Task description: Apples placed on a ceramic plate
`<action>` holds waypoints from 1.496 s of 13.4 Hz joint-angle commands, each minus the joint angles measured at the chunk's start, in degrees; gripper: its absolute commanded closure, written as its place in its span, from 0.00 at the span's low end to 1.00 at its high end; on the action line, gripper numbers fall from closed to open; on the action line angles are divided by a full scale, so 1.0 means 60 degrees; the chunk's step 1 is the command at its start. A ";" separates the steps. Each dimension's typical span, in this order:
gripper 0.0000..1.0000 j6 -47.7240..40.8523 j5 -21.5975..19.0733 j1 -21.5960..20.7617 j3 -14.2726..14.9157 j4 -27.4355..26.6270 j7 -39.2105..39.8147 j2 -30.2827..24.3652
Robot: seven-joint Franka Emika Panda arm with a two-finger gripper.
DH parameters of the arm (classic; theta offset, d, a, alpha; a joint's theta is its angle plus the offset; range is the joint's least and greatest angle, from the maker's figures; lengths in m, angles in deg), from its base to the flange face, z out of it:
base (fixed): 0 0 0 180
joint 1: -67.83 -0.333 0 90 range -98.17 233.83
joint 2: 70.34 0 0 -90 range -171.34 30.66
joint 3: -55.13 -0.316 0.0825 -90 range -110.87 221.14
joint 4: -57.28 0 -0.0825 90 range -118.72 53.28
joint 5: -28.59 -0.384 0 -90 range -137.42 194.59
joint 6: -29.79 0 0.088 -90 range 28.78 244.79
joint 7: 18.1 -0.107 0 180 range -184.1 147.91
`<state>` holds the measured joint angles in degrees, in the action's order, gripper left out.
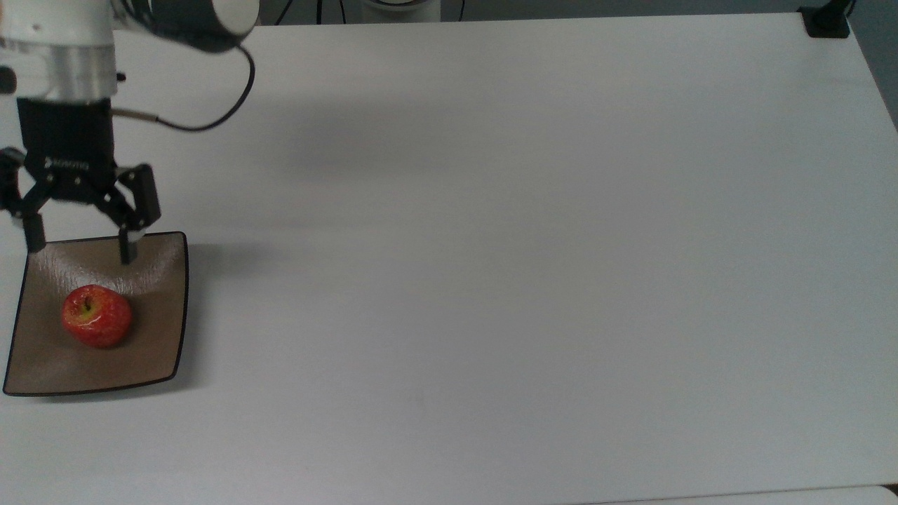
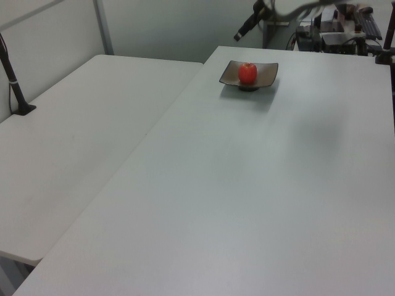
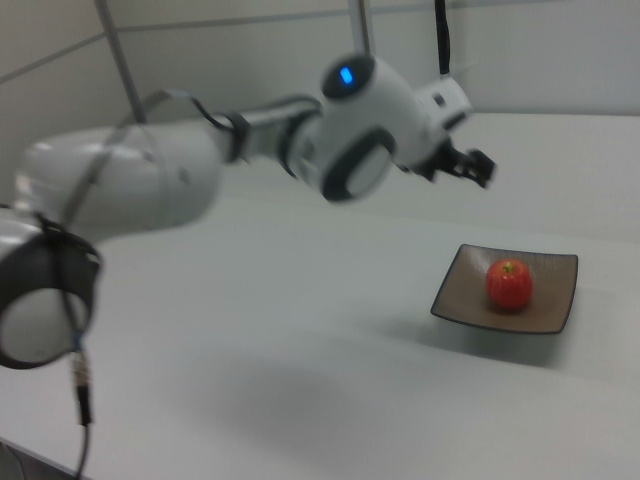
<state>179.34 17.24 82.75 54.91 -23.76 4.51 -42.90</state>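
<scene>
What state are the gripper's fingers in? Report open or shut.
Open. In the top view the gripper has its fingers spread wide apart with nothing between them; the apple sits alone on the plate.

Arm: glossy white shells, dark grey joint bands. Blue light on rounded wrist housing, silver ring below it. Hand (image 1: 78,245) black, faint white lettering on its body, two linkage fingers (image 1: 127,247). Thin black cable (image 1: 210,116) loops beside the wrist.
</scene>
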 commanded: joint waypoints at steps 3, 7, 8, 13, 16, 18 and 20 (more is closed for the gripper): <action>0.00 -0.5348 -0.0131 -0.0566 0.0124 -0.1317 -0.1596 -0.3647; 0.00 -0.8307 -0.0087 -0.1253 0.0124 -0.1317 -0.3396 -0.4674; 0.00 -0.8968 -0.0072 -0.1517 0.0124 -0.1317 -0.4010 -0.4850; 0.00 -1.0598 0.0001 -0.2602 0.0124 -0.1376 -0.5071 -0.5320; 0.00 -1.0615 0.0103 -0.3144 0.0124 -0.1682 -0.5071 -0.5379; 0.00 -1.0557 0.0730 -0.3568 0.0110 -0.1873 -0.5057 -0.5379; 0.00 -1.0149 0.1171 -0.3746 0.0095 -0.2209 -0.4926 -0.5350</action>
<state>115.70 20.60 63.04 54.86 -32.69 -25.16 -73.47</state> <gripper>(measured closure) 0.000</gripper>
